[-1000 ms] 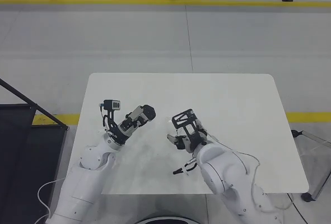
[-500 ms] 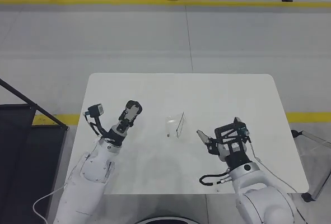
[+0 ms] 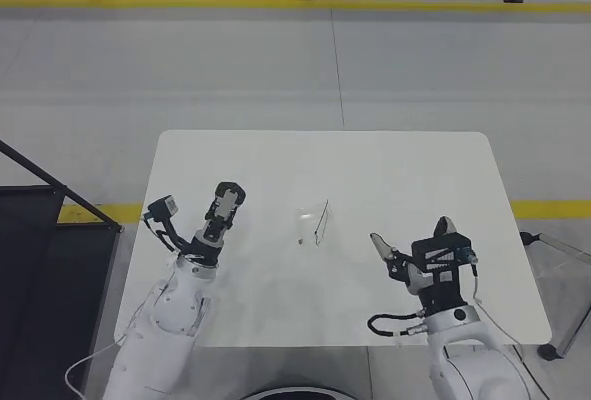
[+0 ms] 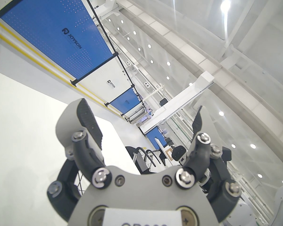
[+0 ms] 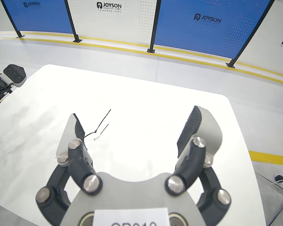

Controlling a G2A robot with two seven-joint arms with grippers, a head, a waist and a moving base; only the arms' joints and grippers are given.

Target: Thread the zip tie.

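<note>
The left pincer (image 3: 226, 196) stands wide, with nothing between its pads, raised above the table (image 3: 425, 160) toward its left edge and tipped upward; the right pincer (image 3: 410, 235) is likewise wide and empty, held over the near right part of the table and facing across it. Between them, apart from both, the zip tie (image 3: 318, 225) lies flat at about the middle of the table, a thin black strand bent into a narrow fold.

As for progress: neither pincer has the tie; it seems to lie doubled on itself with a small knob near the bend, so the tail may already be through the head, but the strand is too fine to say for certain; if it is not, grasping both ends and feeding one through is all left to do.

The right wrist view shows the zip tie (image 5: 101, 124) as two strands meeting near its own pincer (image 5: 134, 118), plus one pad (image 5: 14, 71) of the other pincer; the left wrist view looks past its pincer (image 4: 141, 118) to ceiling and a table corner.
</note>
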